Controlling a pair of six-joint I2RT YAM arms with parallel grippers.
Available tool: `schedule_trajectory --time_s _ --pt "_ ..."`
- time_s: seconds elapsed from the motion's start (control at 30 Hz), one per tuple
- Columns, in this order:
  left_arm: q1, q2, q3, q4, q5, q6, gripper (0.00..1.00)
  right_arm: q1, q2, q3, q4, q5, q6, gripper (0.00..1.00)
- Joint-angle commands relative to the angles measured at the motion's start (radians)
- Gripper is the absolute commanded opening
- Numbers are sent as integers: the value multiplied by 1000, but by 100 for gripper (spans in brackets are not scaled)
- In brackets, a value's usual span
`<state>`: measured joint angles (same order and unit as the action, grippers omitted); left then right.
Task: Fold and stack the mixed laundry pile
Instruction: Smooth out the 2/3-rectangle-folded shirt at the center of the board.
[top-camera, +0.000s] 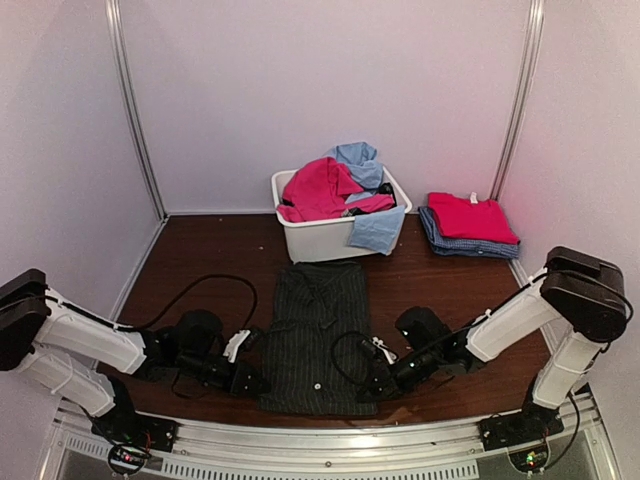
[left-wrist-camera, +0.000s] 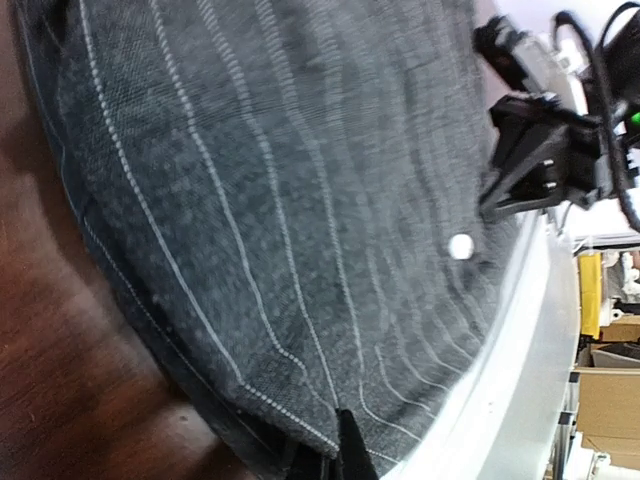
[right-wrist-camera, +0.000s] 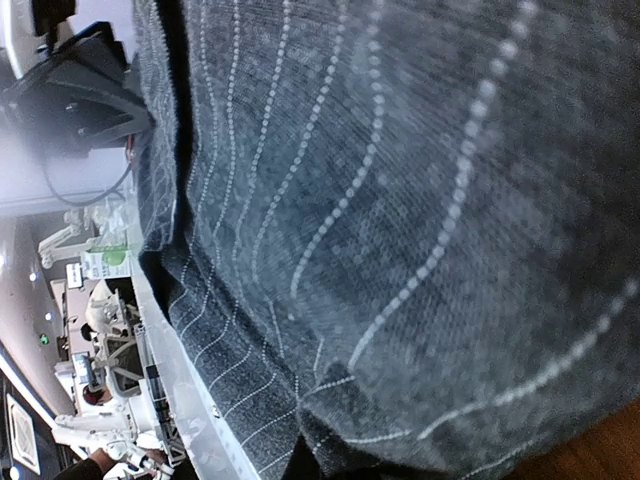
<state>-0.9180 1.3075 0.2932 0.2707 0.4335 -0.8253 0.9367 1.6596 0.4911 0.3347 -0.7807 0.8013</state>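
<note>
Start at the left fingers (left-wrist-camera: 348, 448), pinched shut on the shirt (top-camera: 318, 335) at the hem corner farthest from the tub (top-camera: 310, 240), on its left side. Judged from the wrist view to be a shallow bite, with only a thin lip of pinstriped cloth caught. Lift slowly and check for slip before travelling.

Find the shirt spread flat on the counter (top-camera: 200, 258) just in front of the tub, collar toward it and hem away from it. Seems already narrowed, with the sleeves folded in. Judged step: bringing the hem up to the collar for a crosswise fold.

Raise both corners only just clear of the counter. Carry them toward the tub together, at one height, with the hem taut between them to avoid a sag or a skewed crease. Beware of dragging the lower layer along. Stop short of the tub wall, lay hem on collar, then release.

Leave for later the pile (top-camera: 335, 185) of pink-red and light blue cloth inside the tub.

Look next to the right fingers (top-camera: 377, 385), likewise closed on the hem corner on the tub's right side. Cannot judge the depth of that bite, that wrist view being too full of cloth.

Afterwards, set the folded shirt on the stack (top-camera: 470, 222) just right of the tub, pink-red over blue check.
</note>
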Motion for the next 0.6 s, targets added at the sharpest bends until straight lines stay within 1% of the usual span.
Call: schedule_trajectory --time_s 0.0,0.17,0.2,0.23,0.27,0.3,0.33,0.37,0.4,0.43,0.5,0.57 --pt "2 103 -36 76 -33 -13 0 0 104 -22 60 23 -3 0" --pt "2 177 -6 71 -77 11 0 -11 136 -27 76 56 -1 0" --pt "3 183 11 59 -88 19 0 -21 131 -25 70 64 -6 3" --pt "2 186 31 47 -92 29 0 -34 118 -23 62 66 -15 10" --pt "2 184 47 36 -92 39 3 -47 97 -18 42 64 -25 18" --pt "2 172 56 24 -86 48 8 -56 51 -12 -9 70 -45 27" --pt "2 141 54 18 -81 53 13 -58 3 -4 -63 81 -68 34" --pt "2 94 39 9 -82 55 21 -59 -52 0 -117 94 -89 41" --pt "3 33 21 -11 -91 57 31 -60 -119 1 -173 108 -108 48" --pt "4 -66 8 -43 -107 77 43 -61 -186 5 -228 127 -138 55" --pt "4 -214 16 -139 -159 121 56 -67 -298 22 -333 183 -177 65" --pt "5 -311 48 -212 -201 176 63 -88 -365 53 -378 201 -209 68"
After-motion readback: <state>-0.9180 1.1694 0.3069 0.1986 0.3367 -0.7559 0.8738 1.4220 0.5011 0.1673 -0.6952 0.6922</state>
